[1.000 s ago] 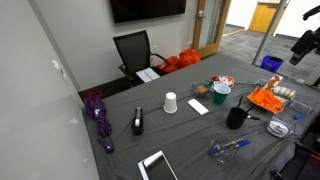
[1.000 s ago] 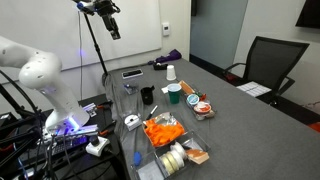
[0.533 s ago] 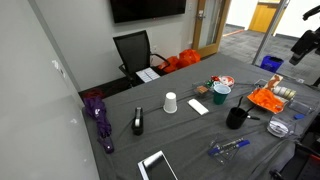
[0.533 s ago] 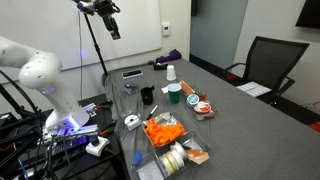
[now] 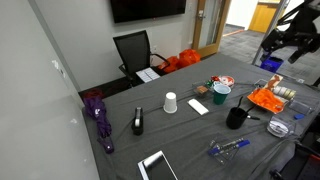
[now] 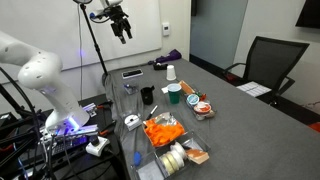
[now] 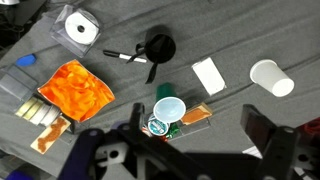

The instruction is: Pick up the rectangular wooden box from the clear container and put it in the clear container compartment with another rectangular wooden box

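Pincer high above the surface, fingers wide apart and holding nothing, rectangular wooden box lying inside clear container, just beside its orange contents, cup near the container

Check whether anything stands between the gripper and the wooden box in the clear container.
Nothing visible does. The gripper hangs open, high above the table, with only air below it. The clear container holding the wooden box lies uncovered. The black mug stands on the table short of it, below any direct path.
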Controlling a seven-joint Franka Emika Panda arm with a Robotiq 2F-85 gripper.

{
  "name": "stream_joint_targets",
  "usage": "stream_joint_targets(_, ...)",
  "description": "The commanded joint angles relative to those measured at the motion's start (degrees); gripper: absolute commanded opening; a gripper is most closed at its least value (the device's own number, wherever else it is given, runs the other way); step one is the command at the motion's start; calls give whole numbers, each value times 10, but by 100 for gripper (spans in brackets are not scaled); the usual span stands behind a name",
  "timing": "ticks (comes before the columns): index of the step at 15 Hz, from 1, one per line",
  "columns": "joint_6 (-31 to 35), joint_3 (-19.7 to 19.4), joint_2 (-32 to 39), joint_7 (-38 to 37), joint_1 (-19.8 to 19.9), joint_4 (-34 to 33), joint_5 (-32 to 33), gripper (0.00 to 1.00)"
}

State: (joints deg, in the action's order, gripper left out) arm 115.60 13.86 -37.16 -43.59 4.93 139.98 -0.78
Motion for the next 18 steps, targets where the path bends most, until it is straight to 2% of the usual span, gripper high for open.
stream_joint_targets(1, 84, -14, 84, -73, 18, -21, -22, 100)
stream_joint_targets(5, 189, -41, 159, -137, 21, -35, -26, 100)
stream_joint_targets(8, 231, -58, 203, -160, 16, -58, -25, 100)
stream_joint_targets(12, 258, -70, 256, -199, 13, -100, -18, 100)
stream_joint_targets(13, 240, -67, 261, -218, 17, -108, 5, 100)
stream_joint_targets(14, 244, -77, 233, -195, 5, -82, -8, 100)
stream_joint_targets(18, 244, -79, 239, -200, 2, -87, -5, 100)
